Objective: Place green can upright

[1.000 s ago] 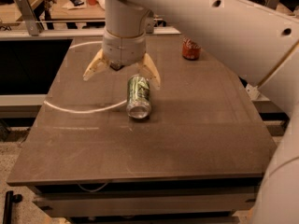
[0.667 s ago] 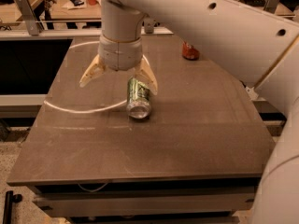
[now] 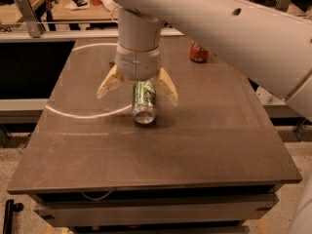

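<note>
The green can [image 3: 145, 101] lies on its side on the dark table [image 3: 209, 145], near the middle, with a silver end facing the camera. My gripper [image 3: 137, 92] hangs just above and behind the can. Its two cream fingers [image 3: 108, 84] are spread wide apart, one at the can's left and one at its right. The fingers hold nothing. The upper part of the can is hidden behind the gripper's wrist.
A red cola can [image 3: 198, 52] stands upright at the far right of the table. A thin white arc [image 3: 78, 113] is marked on the tabletop at the left. My arm crosses the upper right of the view. Shelving and clutter stand behind the table.
The gripper has shifted right and a little lower, so its open fingers now straddle the far end of the can. The can has not moved.
</note>
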Available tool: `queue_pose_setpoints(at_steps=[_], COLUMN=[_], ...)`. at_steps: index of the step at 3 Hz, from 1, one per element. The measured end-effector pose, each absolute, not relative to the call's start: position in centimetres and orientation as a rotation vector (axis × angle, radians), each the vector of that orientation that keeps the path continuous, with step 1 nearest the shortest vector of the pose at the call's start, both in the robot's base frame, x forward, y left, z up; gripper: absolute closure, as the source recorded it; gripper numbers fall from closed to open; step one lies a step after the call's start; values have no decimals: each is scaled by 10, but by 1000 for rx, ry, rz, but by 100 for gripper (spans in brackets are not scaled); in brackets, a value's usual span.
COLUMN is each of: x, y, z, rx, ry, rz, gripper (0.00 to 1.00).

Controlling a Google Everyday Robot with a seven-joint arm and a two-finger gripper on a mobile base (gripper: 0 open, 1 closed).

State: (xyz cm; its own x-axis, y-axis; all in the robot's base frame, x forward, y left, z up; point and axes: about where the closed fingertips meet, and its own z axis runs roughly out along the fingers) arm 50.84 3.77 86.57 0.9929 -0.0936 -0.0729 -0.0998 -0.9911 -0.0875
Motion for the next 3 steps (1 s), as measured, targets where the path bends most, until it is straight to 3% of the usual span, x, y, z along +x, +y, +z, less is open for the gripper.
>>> queue_pose_setpoints(at_steps=[2, 3], x=[511, 526], y=[24, 18], z=[840, 836], rx=[-3127, -3171], ry=[108, 36], rz=[80, 51], gripper=[0, 18])
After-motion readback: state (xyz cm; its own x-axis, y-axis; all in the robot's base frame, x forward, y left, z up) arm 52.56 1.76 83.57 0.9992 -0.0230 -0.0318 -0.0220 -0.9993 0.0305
